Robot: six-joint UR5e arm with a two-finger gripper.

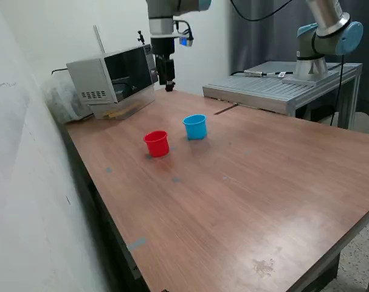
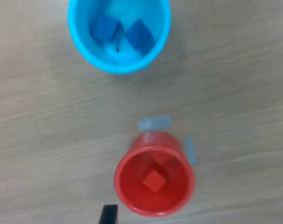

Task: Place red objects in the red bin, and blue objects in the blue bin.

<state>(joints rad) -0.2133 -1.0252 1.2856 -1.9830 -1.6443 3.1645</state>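
Observation:
In the wrist view the light blue cup (image 2: pixel 119 60) holds two dark blue cubes (image 2: pixel 104 29) (image 2: pixel 140 36). The red cup (image 2: pixel 154 205) holds one clear red cube (image 2: pixel 154 180); a second red shape beside it (image 2: pixel 162 160) is hard to make out. In the exterior view the red cup (image 1: pixel 156 144) and the blue cup (image 1: pixel 195 126) stand upright, side by side on the wooden table (image 1: pixel 245 201). My gripper (image 1: pixel 168 84) hangs high above the table, behind the cups. In the wrist view its fingertips (image 2: pixel 108 214) stand wide apart with nothing between them.
A white microwave-like box (image 1: pixel 114 79) stands at the back on the exterior view's left. A grey metal platform (image 1: pixel 263 88) with the arm's base (image 1: pixel 315 58) is at the back right. A wall runs along the left. Small tape marks (image 2: pixel 154 123) lie by the red cup.

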